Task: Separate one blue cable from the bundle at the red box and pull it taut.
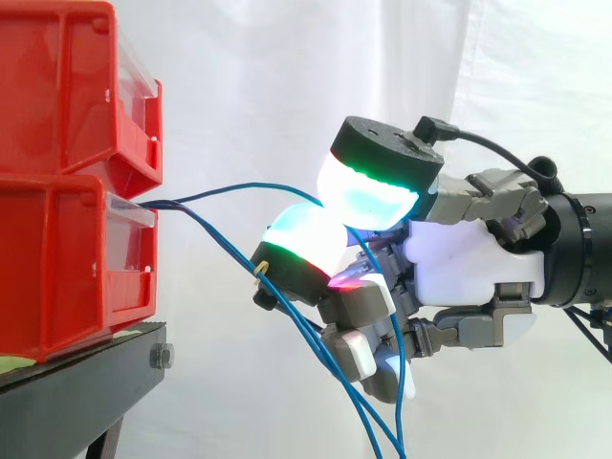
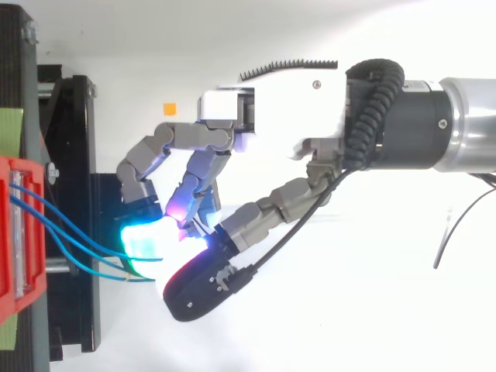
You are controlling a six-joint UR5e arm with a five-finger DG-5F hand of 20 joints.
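Your hand pinches one blue cable between its glowing pads, running to the lower red bin.

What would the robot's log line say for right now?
hand: shut on blue cable | blue cable: runs to red bin, bowed, not taut | other cables: hanging below

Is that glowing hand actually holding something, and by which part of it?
One blue cable, pinched partway along its length, a little out from the red box, between the hand's glowing pads.
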